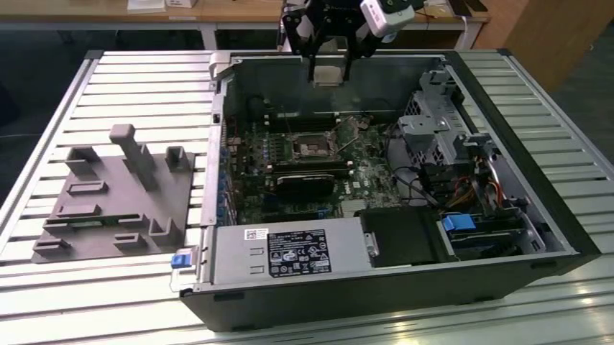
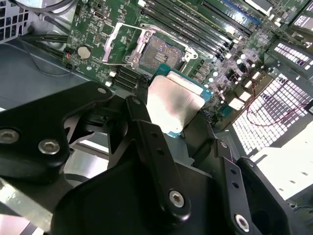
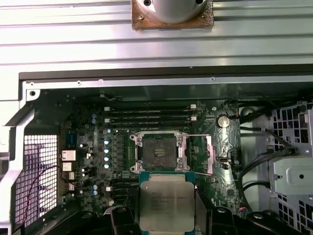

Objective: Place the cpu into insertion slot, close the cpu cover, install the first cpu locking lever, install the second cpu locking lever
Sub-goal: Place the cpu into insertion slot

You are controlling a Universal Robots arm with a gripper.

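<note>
I have the cpu (image 3: 166, 200) pinched by its edges in the gripper (image 1: 329, 65), whose fingers are closed against its two sides, and it hangs above the open computer case (image 1: 499, 122), not yet down at the green board. Below it the insertion slot (image 3: 157, 151) lies bare with its dark centre showing, and the cpu cover (image 3: 210, 155) is swung open just beside it. The case lies on the slatted desk (image 1: 115, 86), with a grey fixture block (image 1: 115, 194) well apart toward the exterior view's left.

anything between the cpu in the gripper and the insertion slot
Nothing: in the exterior view the cpu hangs clear of the insertion slot, with only bare air between them.
</note>
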